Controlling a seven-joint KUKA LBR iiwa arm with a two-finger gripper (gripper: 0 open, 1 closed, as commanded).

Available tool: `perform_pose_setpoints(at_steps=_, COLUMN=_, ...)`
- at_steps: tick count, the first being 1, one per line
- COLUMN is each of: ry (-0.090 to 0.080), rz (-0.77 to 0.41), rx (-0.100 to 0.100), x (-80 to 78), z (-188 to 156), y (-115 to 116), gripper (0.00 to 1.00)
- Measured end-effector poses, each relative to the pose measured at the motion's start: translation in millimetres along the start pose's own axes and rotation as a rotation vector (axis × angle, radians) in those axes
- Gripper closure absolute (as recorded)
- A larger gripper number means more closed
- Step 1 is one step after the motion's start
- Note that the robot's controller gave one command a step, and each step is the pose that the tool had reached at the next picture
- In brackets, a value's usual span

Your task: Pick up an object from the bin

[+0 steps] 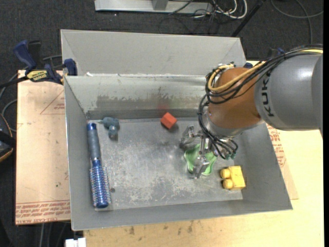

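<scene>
The gripper (199,163) sits directly on the green thing (190,160) beneath it; open or gripping, I cannot tell; a yellow block (233,177) lies just beside.

The bin (149,55) is being lit evenly and brightly from above. A soft shadow is being cast on its floor beneath the arm (293,94). Faint highlights are being thrown off the orange cover (234,102), while the surrounding carpet (31,14) is being left dim.
</scene>
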State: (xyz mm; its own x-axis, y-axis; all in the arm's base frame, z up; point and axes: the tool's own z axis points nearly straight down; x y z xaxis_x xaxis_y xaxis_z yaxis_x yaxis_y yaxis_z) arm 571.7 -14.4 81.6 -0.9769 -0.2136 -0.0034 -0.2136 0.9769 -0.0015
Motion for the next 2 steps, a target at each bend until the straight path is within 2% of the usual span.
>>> perform_pose_setpoints(at_steps=1, ry=0.003, rz=-0.004, rx=-0.003, x=0.0, z=-1.9, y=4.1, gripper=1.00)
perform_pose_setpoints(at_steps=2, ry=-0.009, rz=-0.138, rx=0.003, x=-9.5, z=-153.4, y=-28.2, gripper=1.00)
